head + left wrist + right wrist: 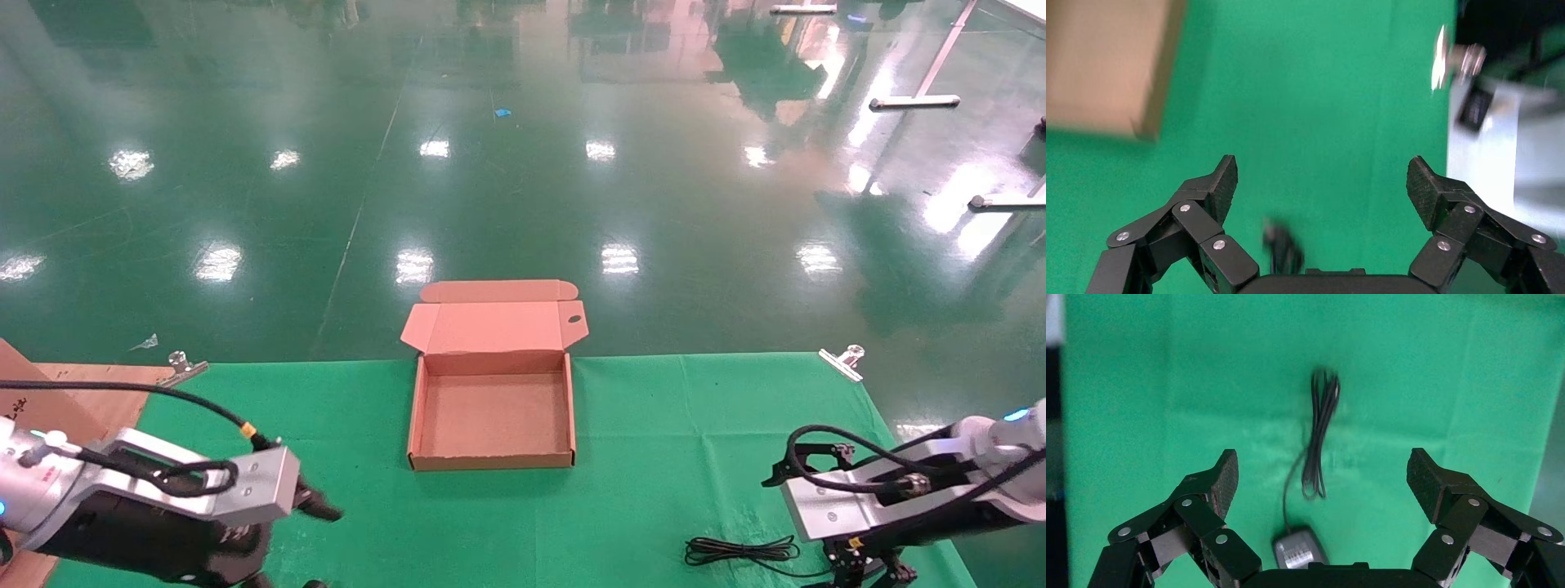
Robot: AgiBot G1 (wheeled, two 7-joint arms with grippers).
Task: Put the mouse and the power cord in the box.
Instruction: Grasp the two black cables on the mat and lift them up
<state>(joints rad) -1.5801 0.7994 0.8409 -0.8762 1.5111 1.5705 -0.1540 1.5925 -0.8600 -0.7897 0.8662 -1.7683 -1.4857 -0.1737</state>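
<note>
While the right tool (1321,478) hangs with its jaws spread wide and empty above the mouse (1299,549), we judge it best to lower straight down, centre the jaws across the body, and keep clear of its thin bundled cable (739,550). The mouse lies on the green worktop (654,441) directly beneath that tool, well apart from the open, empty box (490,461). The left tool (1321,184), equally wide and empty, hangs over a blurred dark object, possibly the power cord.

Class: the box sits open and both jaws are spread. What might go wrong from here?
1. The right gripper hovers over the mouse; its thin cable lies bundled alongside and may trail or snag on the box wall.
2. The left gripper has only a blurred dark object beneath it, so a grasp there might miss.
</note>
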